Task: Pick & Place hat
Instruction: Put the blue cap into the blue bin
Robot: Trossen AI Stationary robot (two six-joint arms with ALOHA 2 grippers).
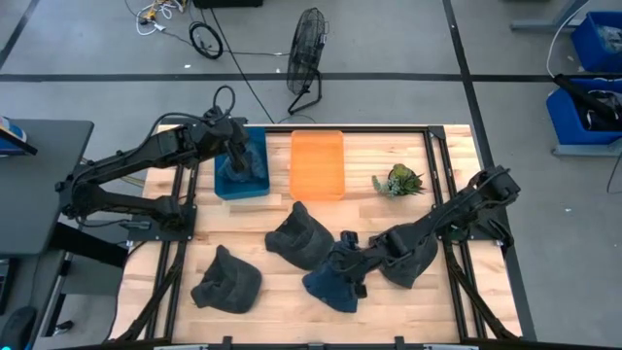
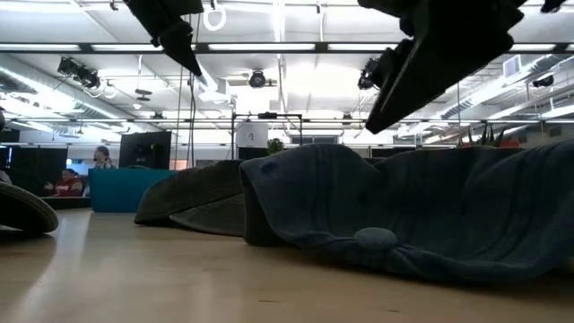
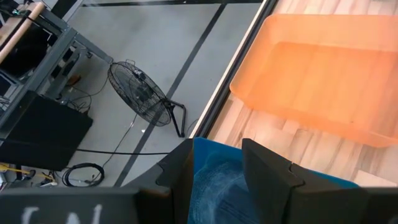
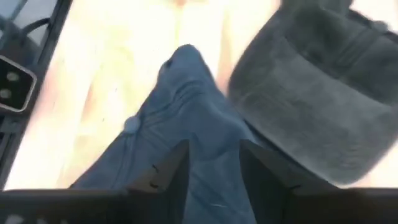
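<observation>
My left gripper (image 1: 238, 146) is over the blue bin (image 1: 225, 185) at the far left, part open above a teal-blue hat (image 1: 255, 160) that lies in the bin. My right gripper (image 1: 350, 258) is low over the near middle of the table, part open just over a navy hat (image 1: 330, 284) that lies on the wood. In the low view the navy hat (image 2: 359, 211) fills the foreground. Beside it lie a grey hat (image 1: 413, 261), a dark grey hat (image 1: 299, 238) and another dark hat (image 1: 226, 282), all flat on the table. The orange bin (image 1: 318, 163) stands next to the blue one. My left gripper has nothing between its two fingers (image 3: 270, 177), coming from above. The teal-blue hat lies in the blue bin (image 3: 339, 182). My right gripper has its two fingers apart over the navy hat's crown (image 4: 208, 134), slanting down from the table's right. Nothing is yet between the fingers. The hat, with its top button (image 4: 130, 126), lies on the table.
A small green plant (image 1: 398, 181) sits right of the orange bin. The grey hat (image 4: 311, 93) lies close against the navy one. Black frame rails run along the table's left and right edges. Bare wood shows at the near left and far right. A fan (image 3: 140, 93) stands on the floor beyond.
</observation>
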